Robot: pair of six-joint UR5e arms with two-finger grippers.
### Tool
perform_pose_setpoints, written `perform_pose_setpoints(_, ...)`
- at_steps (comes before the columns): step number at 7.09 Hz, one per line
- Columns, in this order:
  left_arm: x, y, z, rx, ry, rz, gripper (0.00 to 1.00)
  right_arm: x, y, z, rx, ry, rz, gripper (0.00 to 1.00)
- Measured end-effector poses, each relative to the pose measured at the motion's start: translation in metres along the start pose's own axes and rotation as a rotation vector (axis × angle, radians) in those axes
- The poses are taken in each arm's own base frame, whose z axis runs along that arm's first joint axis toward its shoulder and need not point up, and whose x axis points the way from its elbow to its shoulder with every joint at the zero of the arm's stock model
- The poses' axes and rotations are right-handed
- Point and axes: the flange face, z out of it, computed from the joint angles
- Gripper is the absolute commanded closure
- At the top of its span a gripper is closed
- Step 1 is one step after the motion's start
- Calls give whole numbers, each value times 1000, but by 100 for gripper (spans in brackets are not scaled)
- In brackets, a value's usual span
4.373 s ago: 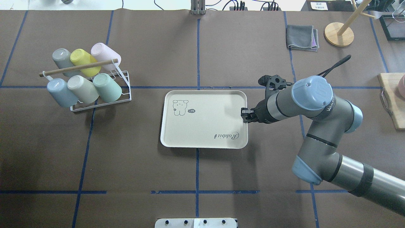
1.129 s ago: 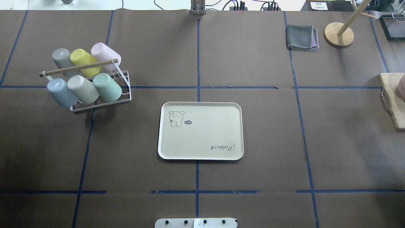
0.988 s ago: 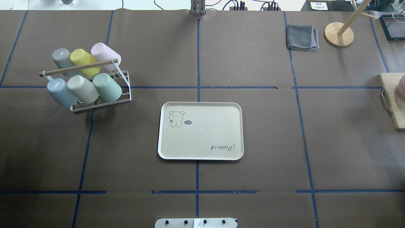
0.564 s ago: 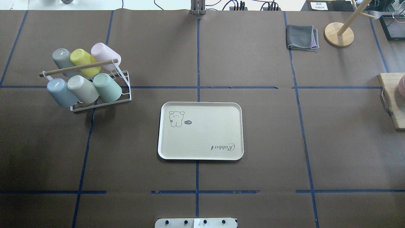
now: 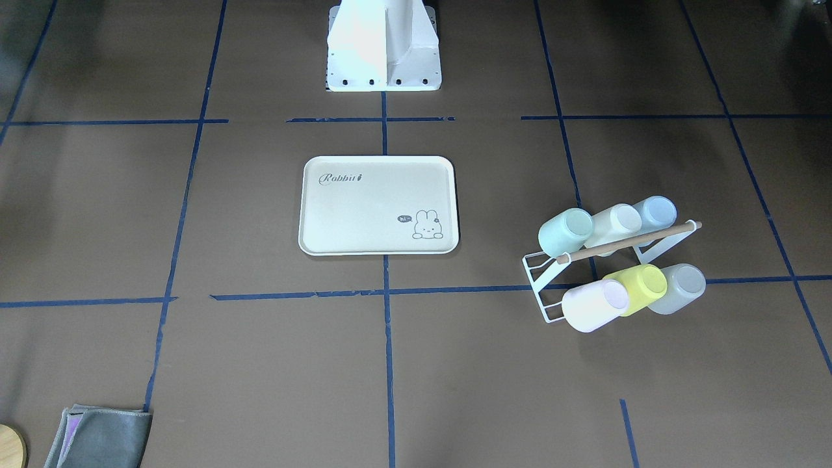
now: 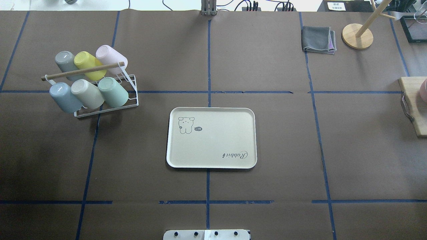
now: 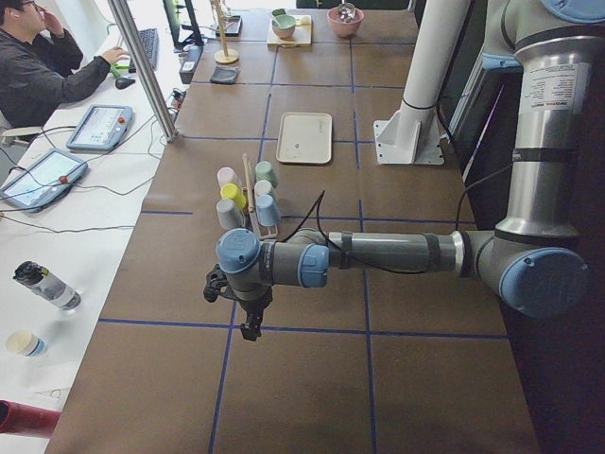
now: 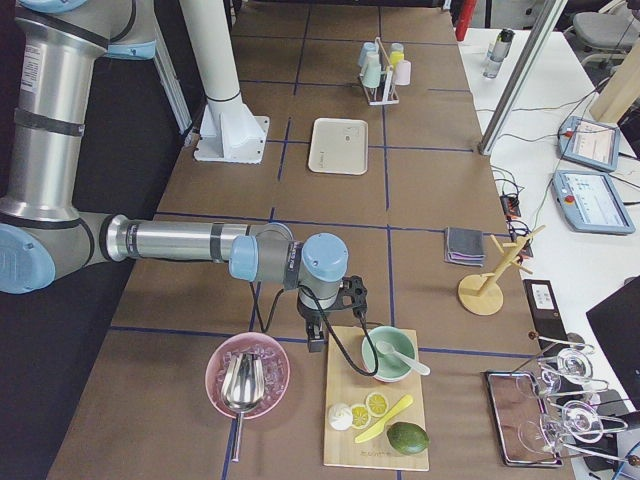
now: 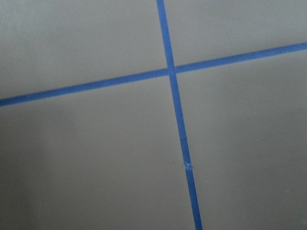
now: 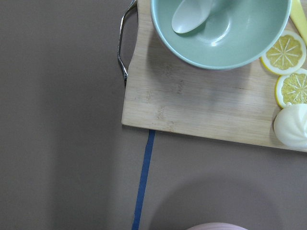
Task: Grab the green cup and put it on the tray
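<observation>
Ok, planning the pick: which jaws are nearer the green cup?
Left. Left jaws hang past the rack holding the green cup; right jaws are at the table's opposite end, by the cutting board.

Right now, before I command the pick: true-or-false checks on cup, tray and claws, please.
The green cup sits on the wire rack. True.
The tray carries a cup. False: no cup is on it.
The left claw grips the green cup. False: it hangs over the table, apart from the rack.
The right claw hangs near the wooden board. True.
The yellow cup shares the green cup's row. False: it is in the other row.
</observation>
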Motion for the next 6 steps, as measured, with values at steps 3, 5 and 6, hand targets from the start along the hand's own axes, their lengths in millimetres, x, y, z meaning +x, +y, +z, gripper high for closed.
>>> perform_pose_setpoints(3,2,-6,-3,11,-1,10,0,-2,-1,-2,4,-1,-2,0)
perform_pose_setpoints(5,5,-11,-6,18,-2,18,0,-4,-1,-3,9,-16,-3,0)
perform_pose_setpoints(6,10,-19,-12,30,-4,30,0,-5,-2,-3,11,-20,-4,0)
